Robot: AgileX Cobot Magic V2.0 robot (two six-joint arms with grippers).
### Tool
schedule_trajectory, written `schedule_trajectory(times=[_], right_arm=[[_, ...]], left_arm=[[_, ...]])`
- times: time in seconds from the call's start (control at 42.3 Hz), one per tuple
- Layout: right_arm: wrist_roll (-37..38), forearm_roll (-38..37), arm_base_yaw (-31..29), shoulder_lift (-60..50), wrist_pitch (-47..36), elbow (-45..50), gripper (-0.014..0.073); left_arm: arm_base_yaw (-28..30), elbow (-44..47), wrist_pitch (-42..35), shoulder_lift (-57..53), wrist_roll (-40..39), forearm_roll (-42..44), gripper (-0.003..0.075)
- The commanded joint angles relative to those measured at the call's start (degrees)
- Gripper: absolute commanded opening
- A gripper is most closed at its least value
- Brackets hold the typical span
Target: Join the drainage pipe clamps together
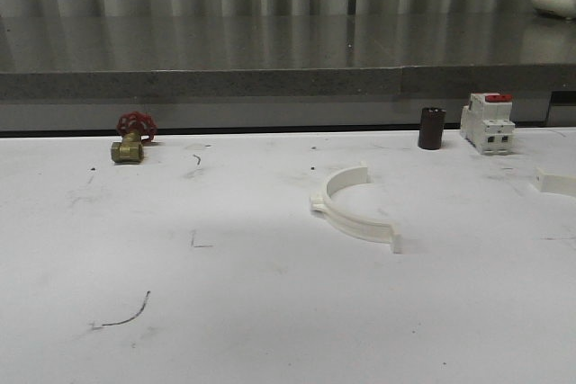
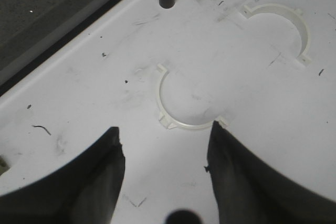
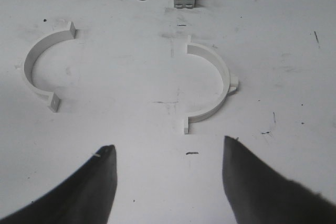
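Two white half-ring drainage pipe clamps lie apart on the white table. One clamp (image 1: 346,218) rests near the table's middle, and an end of the other clamp (image 1: 553,180) shows at the right edge. In the left wrist view my left gripper (image 2: 165,128) hangs open and empty just short of the middle clamp (image 2: 186,126), with the other clamp (image 2: 304,32) farther off. My right gripper (image 3: 168,144) is open and empty too, a little short of the right-hand clamp (image 3: 223,77). The middle clamp (image 3: 30,61) lies off to one side of it.
A brass valve with a red handwheel (image 1: 133,139) sits at the back left. A dark cylinder (image 1: 431,128) and a white breaker with a red top (image 1: 487,121) stand at the back right. A grey ledge (image 1: 270,83) runs behind the table.
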Motion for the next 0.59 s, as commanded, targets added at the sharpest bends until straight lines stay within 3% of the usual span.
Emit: schedule_trajectory(times=[0.0,0.331,0.568], right_arm=[[-0.37,0.29,-0.31,0.34,-3.40,-1.99,0.0472],[-0.37,0.29,-0.31,0.34,-3.40,-1.99,0.0472],[-0.37,0.29,-0.31,0.34,-3.40,-1.99,0.0472]], left_arm=[[0.26,5.46,-8.07,-7.86,1.17,-0.97,0.0357],[0.26,29.80,-16.28,-25.71,1.17,-0.97,0.0357],[0.26,44.19,-17.61,-39.20,1.17,-2.33,0.0357]])
